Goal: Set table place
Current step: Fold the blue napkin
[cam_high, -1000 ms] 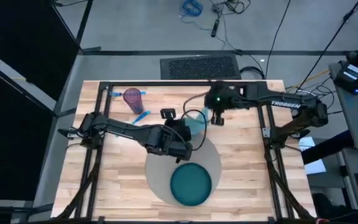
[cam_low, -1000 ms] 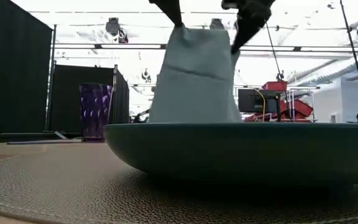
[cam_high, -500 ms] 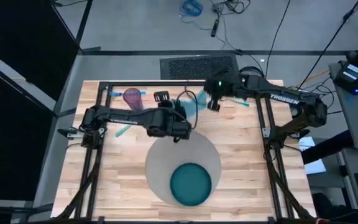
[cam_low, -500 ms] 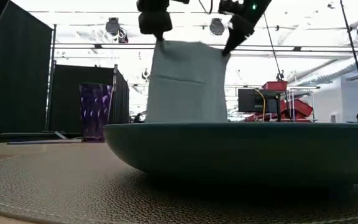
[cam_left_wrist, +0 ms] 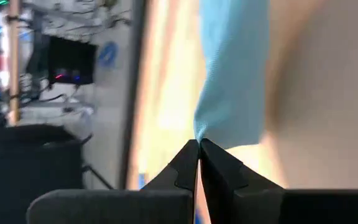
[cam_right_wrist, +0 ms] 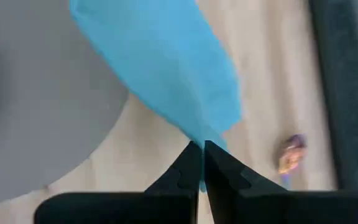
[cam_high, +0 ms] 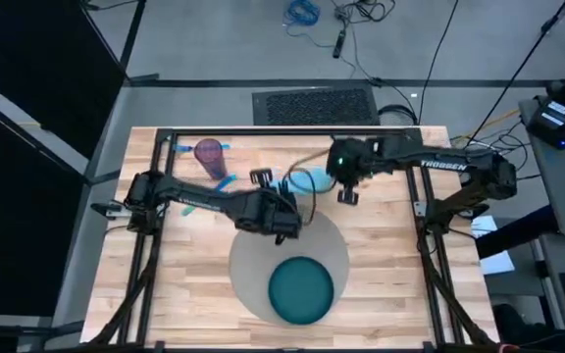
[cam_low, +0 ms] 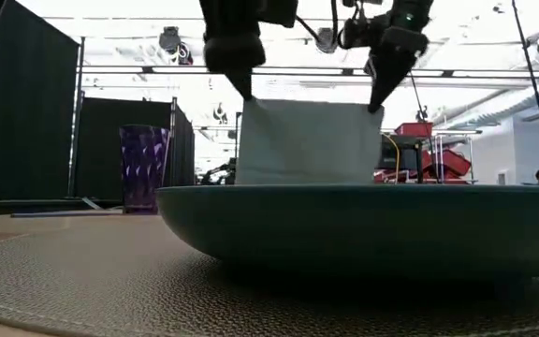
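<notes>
A: Where's the grey placemat (cam_high: 253, 257)?
B: Mid-tabletop (cam_high: 381, 284), carrying the teal plate (cam_high: 301, 290) on its near half.
A: And the blue napkin (cam_low: 307, 142)?
B: Hanging beyond the placemat's far edge, stretched between both hands.
A: Their grip?
B: Left hand (cam_left_wrist: 199, 144) and right hand (cam_right_wrist: 202, 147) each pinch a top corner, clenched on the cloth.
A: The purple cup (cam_high: 209, 153)?
B: Well beyond the placemat, far-left.
</notes>
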Action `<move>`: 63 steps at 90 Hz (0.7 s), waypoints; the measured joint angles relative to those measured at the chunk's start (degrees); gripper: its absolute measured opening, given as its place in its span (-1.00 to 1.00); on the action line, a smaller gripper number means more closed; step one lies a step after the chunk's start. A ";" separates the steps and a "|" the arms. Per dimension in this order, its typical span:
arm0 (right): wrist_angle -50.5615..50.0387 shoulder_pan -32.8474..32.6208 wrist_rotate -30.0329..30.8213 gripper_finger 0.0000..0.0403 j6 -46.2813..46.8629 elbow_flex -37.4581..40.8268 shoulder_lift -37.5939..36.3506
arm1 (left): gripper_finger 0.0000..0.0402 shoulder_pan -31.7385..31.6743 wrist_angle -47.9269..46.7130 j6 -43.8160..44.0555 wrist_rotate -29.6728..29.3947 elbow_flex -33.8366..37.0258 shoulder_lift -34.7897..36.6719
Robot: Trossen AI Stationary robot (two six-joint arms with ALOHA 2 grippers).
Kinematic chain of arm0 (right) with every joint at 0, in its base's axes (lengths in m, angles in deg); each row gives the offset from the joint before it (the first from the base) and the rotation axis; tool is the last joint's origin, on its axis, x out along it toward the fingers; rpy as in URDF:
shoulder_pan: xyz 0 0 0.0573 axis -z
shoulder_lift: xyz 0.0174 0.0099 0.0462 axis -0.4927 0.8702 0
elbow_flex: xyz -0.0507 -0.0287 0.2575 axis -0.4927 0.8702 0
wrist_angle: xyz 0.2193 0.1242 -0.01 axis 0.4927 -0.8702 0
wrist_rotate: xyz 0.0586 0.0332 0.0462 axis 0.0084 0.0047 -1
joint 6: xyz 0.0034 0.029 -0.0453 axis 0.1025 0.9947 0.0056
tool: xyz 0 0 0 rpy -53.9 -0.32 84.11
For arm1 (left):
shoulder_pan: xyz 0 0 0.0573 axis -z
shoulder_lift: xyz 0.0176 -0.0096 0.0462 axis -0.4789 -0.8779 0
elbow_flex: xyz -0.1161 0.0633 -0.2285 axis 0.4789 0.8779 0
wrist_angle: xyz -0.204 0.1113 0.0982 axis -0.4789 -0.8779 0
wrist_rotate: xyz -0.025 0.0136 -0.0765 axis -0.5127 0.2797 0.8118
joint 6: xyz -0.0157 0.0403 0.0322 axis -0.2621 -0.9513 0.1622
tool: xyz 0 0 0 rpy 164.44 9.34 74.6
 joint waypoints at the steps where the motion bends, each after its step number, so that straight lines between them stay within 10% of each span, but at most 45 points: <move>1: -0.02 -0.52 -0.01 -1.00 0.34 0.33 0.00 | -1.00 0.29 0.29 0.32 0.32 0.45 0.00; 28: 1.16 -9.59 -0.73 -1.00 8.60 5.25 0.00 | -1.00 6.07 2.71 6.48 3.03 5.93 0.00; 63: 4.89 -1.66 -4.20 -1.00 4.92 6.89 0.00 | -1.00 1.50 9.49 4.04 4.45 15.32 -0.02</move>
